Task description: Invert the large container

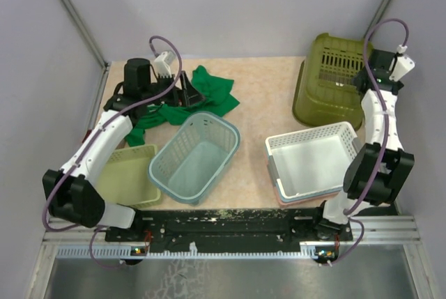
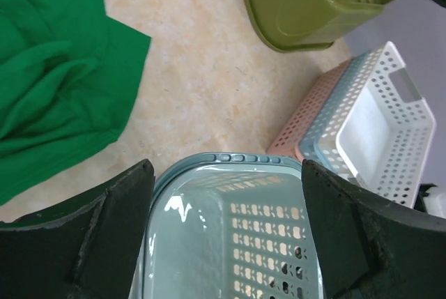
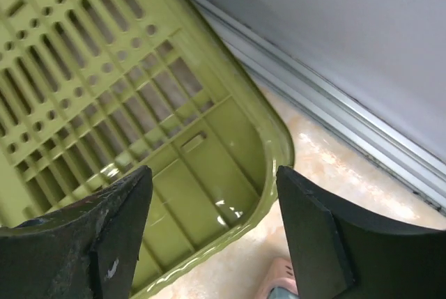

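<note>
The large container (image 1: 327,90), a deep olive-green tub, stands at the back right of the table. Its slotted bottom (image 3: 77,69) faces up, and its rim (image 3: 275,173) is down by the tabletop. It shows again at the top of the left wrist view as the olive tub (image 2: 306,6). My right gripper (image 3: 212,173) hangs open just over the tub's right end, fingers apart, holding nothing; overhead, the right gripper (image 1: 369,79) is at that edge. My left gripper (image 1: 189,93) is open and empty, over the green cloth. The left wrist view frames the teal basket between its fingertips (image 2: 139,187).
A pale teal mesh basket (image 1: 195,156) sits at centre front. Beside it on the left lies a shallow light-green tray (image 1: 129,173). A green cloth (image 1: 212,93) is crumpled at the back left. A white perforated basket (image 1: 310,159) is stacked on blue and pink ones at the right front. Walls close three sides.
</note>
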`<state>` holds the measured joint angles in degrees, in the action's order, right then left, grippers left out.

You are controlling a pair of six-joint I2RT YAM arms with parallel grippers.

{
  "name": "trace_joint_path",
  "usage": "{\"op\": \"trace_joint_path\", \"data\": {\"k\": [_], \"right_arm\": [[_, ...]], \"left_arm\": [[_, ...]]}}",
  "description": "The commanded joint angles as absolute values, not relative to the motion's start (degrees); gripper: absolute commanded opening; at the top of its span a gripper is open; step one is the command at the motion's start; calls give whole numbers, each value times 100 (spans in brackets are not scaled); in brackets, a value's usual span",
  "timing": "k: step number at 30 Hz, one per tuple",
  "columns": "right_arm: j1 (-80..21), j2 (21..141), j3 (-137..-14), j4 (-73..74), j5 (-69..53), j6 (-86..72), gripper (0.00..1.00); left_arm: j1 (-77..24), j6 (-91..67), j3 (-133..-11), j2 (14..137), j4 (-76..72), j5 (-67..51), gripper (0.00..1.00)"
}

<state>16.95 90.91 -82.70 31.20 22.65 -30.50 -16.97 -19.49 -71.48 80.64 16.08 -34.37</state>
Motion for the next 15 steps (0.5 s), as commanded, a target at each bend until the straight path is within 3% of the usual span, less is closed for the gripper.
{"op": "trace_joint_path", "data": {"k": [1, 6, 9, 11, 15], "right_arm": [[1598, 8336, -8445, 2623, 1484, -2765, 75], [895, 7548, -8404, 2710, 1238, -2288, 78], [-44, 7131, -7969, 2464, 1404, -2544, 87], [-784, 7168, -7963, 2662, 1598, -2632, 87], [-1821, 7606, -8073, 3280, 1982, -2705, 88]], "left_arm": [[-1798, -1342, -7512, 7567, 2534, -2335, 92], [-2283, -935, -7153, 6855, 3061, -842, 94], [-2963, -845, -7434, 6941, 3861, -117, 93], [-3585, -990, -7575, 6980, 4243, 518, 93], [-4335, -1468, -7493, 6683, 4128, 722, 92]]}}
